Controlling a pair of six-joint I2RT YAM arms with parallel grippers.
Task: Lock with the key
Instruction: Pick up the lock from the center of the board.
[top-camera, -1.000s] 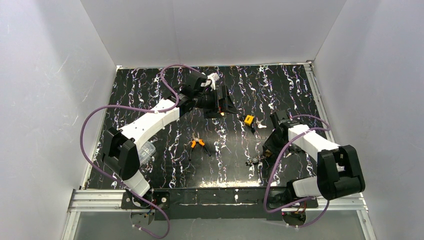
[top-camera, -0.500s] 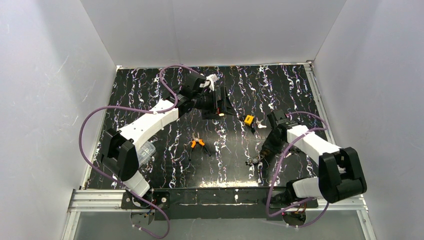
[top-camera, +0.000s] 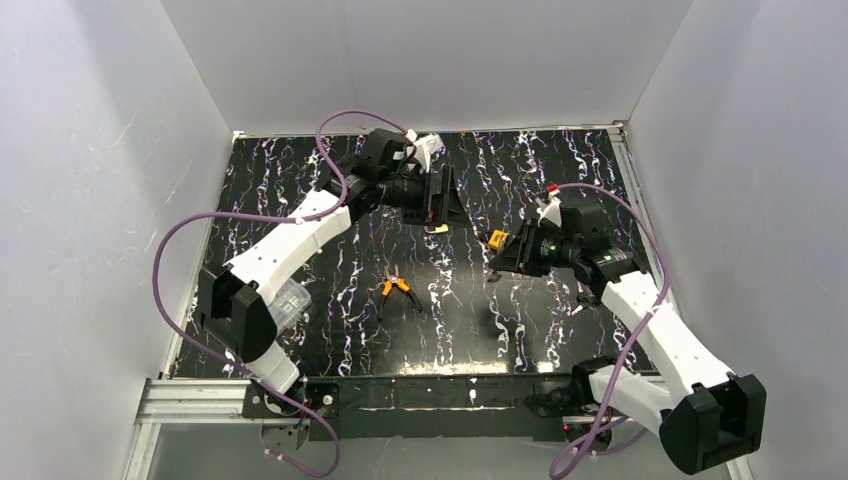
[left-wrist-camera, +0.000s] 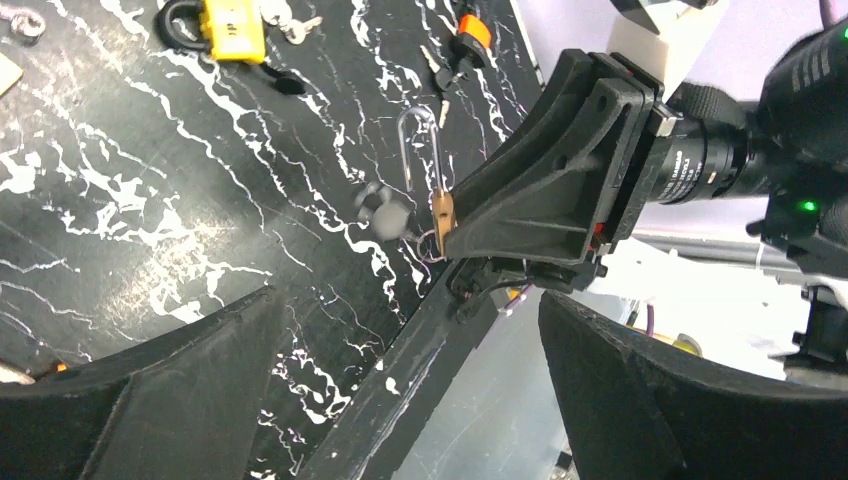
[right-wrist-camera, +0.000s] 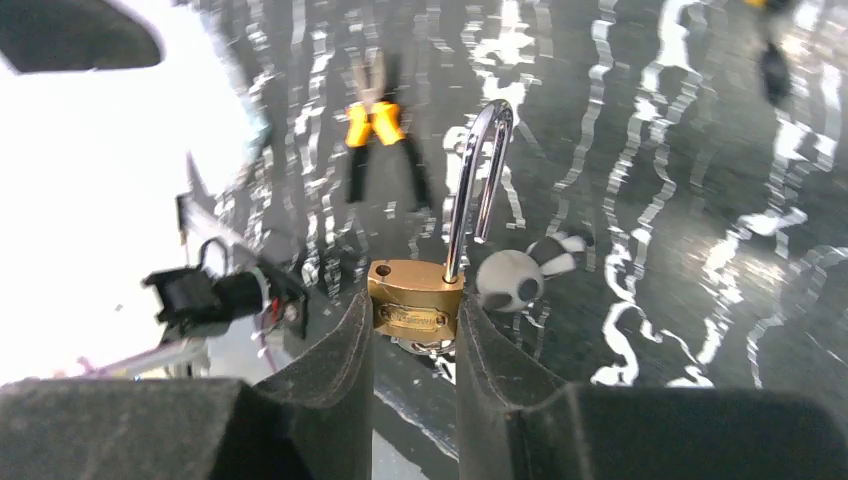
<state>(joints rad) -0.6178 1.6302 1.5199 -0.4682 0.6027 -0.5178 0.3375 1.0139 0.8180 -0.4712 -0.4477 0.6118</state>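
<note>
1. Lying nearest the arm bases on the black, white-veined table (top-camera: 450, 340), a pair of orange-handled pliers (top-camera: 396, 288) is seen, between the two arms and apart from both.
2. Further in, the right tool (right-wrist-camera: 415, 312) is found closed on a brass padlock (right-wrist-camera: 414, 292), whose body is clamped between the two fingers, one pressed against each end.
3. The padlock is held up clear of the table with its steel shackle (right-wrist-camera: 478, 170) swung open: one leg is seated in the body, while the other end is left free above it.
4. A grey, rounded fob (right-wrist-camera: 512, 277) is seen just beside the body, blurred; something metallic is glimpsed beneath the body, but whether a key is seated in the lock cannot be told.
5. Just beyond the right tool, a yellow padlock (top-camera: 497, 238) is seen lying on the table, and small keys (left-wrist-camera: 290, 20) are shown beside it in the left wrist view.
6. Farthest back, the left tool (left-wrist-camera: 400, 320) is held above the table with its fingers spread wide and nothing between them; it is turned toward the right tool, so that the brass padlock is framed in its own camera, well apart from both fingers.
</note>
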